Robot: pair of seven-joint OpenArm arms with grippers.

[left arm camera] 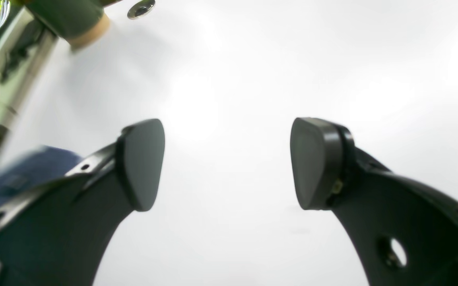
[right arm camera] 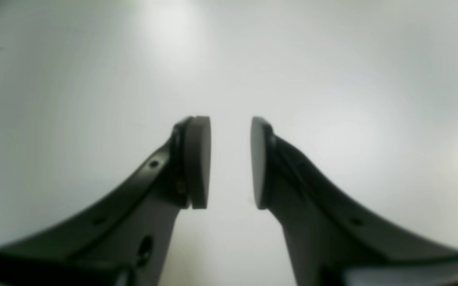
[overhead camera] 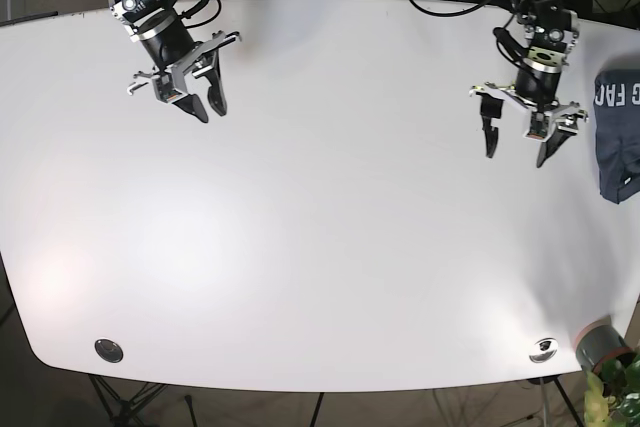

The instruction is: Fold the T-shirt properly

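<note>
The T-shirt [overhead camera: 617,134] is dark blue with white lettering and lies bunched at the table's right edge, partly cut off by the frame. In the left wrist view a blurred corner of the T-shirt [left arm camera: 22,171] shows behind the left finger. My left gripper [overhead camera: 517,153] hovers over bare table just left of the shirt, apart from it; its jaws stand wide open and empty [left arm camera: 229,163]. My right gripper [overhead camera: 207,104] hangs over the far left of the table, far from the shirt. The right gripper [right arm camera: 230,161] has a narrow gap between its pads, and nothing sits in that gap.
The white table [overhead camera: 320,217] has a metal grommet [overhead camera: 109,350] near the front left and another grommet [overhead camera: 543,349] near the front right. A grey plant pot [overhead camera: 600,345] stands at the front right corner. Cables hang behind the back edge.
</note>
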